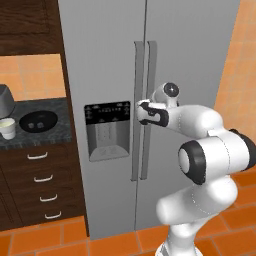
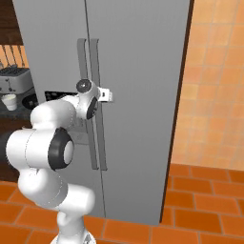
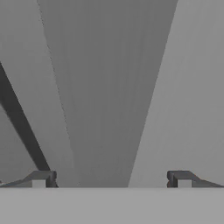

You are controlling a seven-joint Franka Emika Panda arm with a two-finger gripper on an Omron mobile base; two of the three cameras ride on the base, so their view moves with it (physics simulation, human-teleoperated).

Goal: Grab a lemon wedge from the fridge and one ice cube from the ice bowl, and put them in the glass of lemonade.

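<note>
Nearest the cameras, the white arm is seen reaching forward, and the claw [image 3: 111, 179] is held spread wide, its two dark tips standing well apart with nothing pinched between them. In the hand view a broad grey bar runs up between those tips: this is judged to be one of the long vertical handles [image 1: 150, 110] of the fridge [image 1: 110, 60], so the claw is placed astride the handle, or just short of it; whether a pad is touching cannot be told. In the left base view the claw sits at the seam between the two doors, about level with the black dispenser panel [image 1: 107, 130]. Both doors are seen shut, so the lemon wedge is presumed to be inside. The handle is judged stiff, smooth and likely slippery, and the door heavy on its hinge: hold is best taken squarely across the bar near mid-height, firmly, so it is not lost in the pull. Farther off to the left, on the dark desk [image 1: 30, 137], the glass of lemonade [image 1: 7, 128] is seen standing just beside the ice bowl [image 1: 38, 121]. The glass is judged light and easily tipped, the ice cubes small and slick.
</note>
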